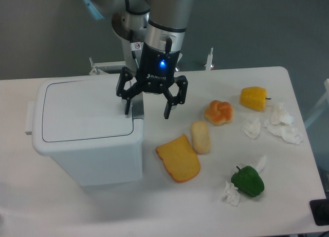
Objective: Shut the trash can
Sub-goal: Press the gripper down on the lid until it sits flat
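The trash can (87, 144) is a large white rectangular bin at the left of the table. Its flat white lid (82, 112) lies down flush on the rim, and a grey latch tab (137, 107) shows at its right edge. My gripper (147, 113) hangs open just above that right edge. Its left fingertip (127, 109) is over the lid's right side beside the tab, and its right fingertip (167, 114) is past the bin over the table. Nothing is between the fingers.
To the right of the bin lie a yellow cheese wedge (178, 158), a pale bread roll (200, 137), an orange bun (219, 112), a yellow pepper (254, 98) and a green pepper (247, 181). Crumpled white tissues (280, 125) lie around the peppers.
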### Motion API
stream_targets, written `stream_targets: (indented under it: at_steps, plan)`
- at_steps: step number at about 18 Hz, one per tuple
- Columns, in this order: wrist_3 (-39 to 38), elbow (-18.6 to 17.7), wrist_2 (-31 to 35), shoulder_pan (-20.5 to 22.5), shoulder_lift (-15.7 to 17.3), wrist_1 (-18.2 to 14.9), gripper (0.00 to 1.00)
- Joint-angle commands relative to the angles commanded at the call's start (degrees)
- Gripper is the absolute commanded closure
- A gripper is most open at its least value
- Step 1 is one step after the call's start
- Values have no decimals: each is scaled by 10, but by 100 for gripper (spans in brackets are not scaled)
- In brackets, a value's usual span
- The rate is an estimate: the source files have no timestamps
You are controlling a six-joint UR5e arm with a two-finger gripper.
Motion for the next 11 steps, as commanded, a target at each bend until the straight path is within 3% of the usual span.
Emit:
stream_targets:
  at_steps: [11]
  plan:
    - [0,-4,-1,-1,1,1,0]
